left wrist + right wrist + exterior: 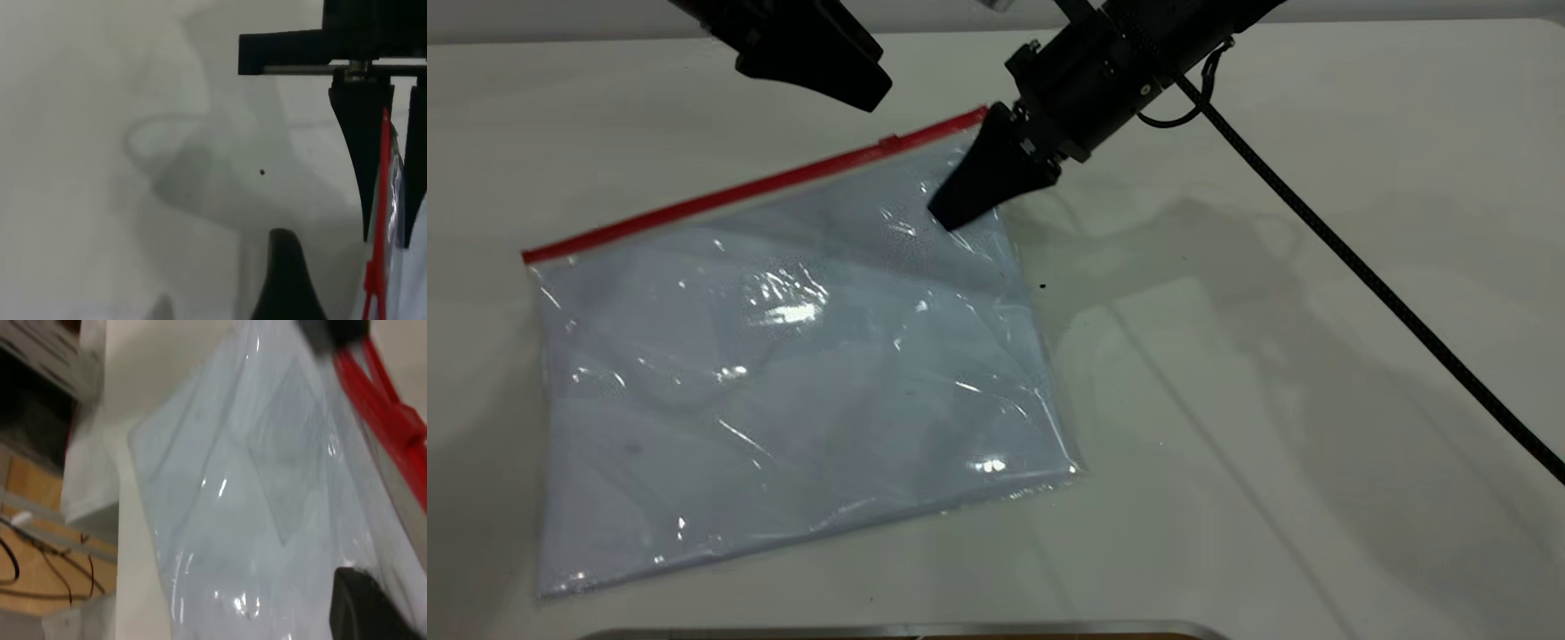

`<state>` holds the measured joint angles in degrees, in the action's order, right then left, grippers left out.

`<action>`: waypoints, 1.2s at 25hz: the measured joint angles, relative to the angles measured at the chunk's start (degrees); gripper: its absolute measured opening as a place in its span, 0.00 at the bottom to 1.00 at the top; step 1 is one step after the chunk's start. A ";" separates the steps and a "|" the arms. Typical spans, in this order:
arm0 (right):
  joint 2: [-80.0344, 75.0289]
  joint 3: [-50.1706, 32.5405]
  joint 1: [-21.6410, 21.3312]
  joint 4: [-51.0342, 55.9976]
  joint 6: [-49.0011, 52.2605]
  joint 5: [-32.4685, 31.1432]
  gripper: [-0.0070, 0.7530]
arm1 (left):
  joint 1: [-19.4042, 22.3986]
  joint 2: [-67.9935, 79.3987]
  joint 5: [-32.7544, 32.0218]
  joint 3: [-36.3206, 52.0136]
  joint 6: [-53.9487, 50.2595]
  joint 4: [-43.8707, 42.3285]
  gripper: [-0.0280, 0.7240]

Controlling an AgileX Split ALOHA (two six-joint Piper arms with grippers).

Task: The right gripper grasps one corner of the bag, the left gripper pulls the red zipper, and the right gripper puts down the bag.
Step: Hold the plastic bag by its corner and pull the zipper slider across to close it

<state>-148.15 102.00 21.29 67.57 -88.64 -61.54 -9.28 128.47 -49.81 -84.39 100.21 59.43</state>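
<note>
Gripping the far right corner of the bag [800, 356], the right gripper [960, 209] reaches in from about one o'clock in the outside view, its pointed black jaws closed down on the clear plastic just below the end of the red zipper [756, 187]. That corner looks lifted a little, with creases fanning away from the jaws, while the rest of the bag lies flat on the white table [1316, 400], filling the left half of the scene from nine o'clock toward six.

The zipper runs as a thin red strip along the bag's far edge, from about nine o'clock up toward twelve. A small red slider [887, 142] sits on it near the held corner. The left gripper [845, 84] hangs at about eleven o'clock, just beyond the strip and close to the slider, not touching it. From its wrist camera only one of its fingers shows, but the gripper is open.

The step in hand appears to be reaching the slider. To do it well, the left gripper should probably come down squarely over the little tab, close on the tab alone rather than the plastic, and then draw it along the line of the strip toward nine o'clock. The right gripper should hold the corner firm so the strip stays taut and straight.
</note>
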 joint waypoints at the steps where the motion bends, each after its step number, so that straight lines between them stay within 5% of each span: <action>1: 0.00 0.00 0.00 1.11 -0.39 -0.06 0.06 | 0.00 0.20 0.00 0.00 0.12 0.78 0.82; 10: 0.00 0.00 0.00 4.03 -2.47 -0.48 0.06 | 0.00 1.87 -0.58 0.00 0.16 2.64 0.80; 21: 0.00 0.00 0.00 4.27 -2.63 -0.77 0.06 | 0.00 1.97 -0.81 0.00 0.16 2.89 0.50; 30: -0.06 0.00 -0.48 5.79 -2.65 -2.57 0.06 | 0.00 1.97 -0.93 0.00 0.16 2.89 0.45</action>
<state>-148.21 102.00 20.81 73.36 -91.29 -64.10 -9.28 130.44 -50.74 -84.39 100.37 62.32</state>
